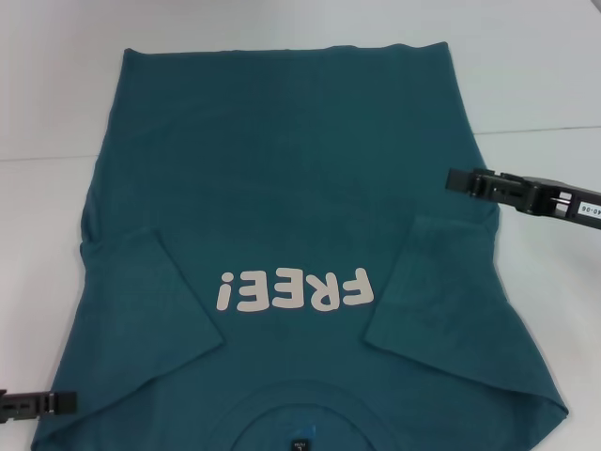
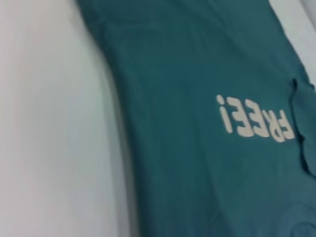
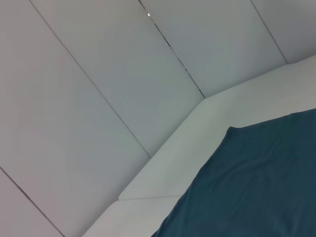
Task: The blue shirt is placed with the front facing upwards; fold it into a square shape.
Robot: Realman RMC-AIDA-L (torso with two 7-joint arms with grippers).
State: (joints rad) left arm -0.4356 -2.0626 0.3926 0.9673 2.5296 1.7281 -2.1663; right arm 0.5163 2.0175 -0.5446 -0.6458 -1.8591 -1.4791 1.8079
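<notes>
Hidden or cut off: the blue shirt [image 1: 282,216] runs off the near edge of the head view, so the lower curve of the neckline and both near corners are only partly seen. Each arm is cut by the frame edge, with only its dark tip showing. Neither wrist view shows its own arm's fingers.

Left tool [image 1: 58,403]: a dark tip low at the left edge of the head view, at the shirt's near left corner. Whether it touches the cloth cannot be told, but it stands fully open and does not grip it.

Right tool [image 1: 457,181]: a dark tip reaching in from the right, at the shirt's right edge just above the folded sleeve. Its opening cannot be made out, but it has no hold on the cloth.

Shirt position: spread flat on the white bench [image 1: 545,85], collar toward the robot and hem at the far side.

Shirt look: dark teal, front up, with the white "FREE!" print [image 1: 294,290] reading upside down. Both short sleeves are folded inward over the body, either side of the print. A small dark neck label [image 1: 299,442] sits at the collar.
</notes>
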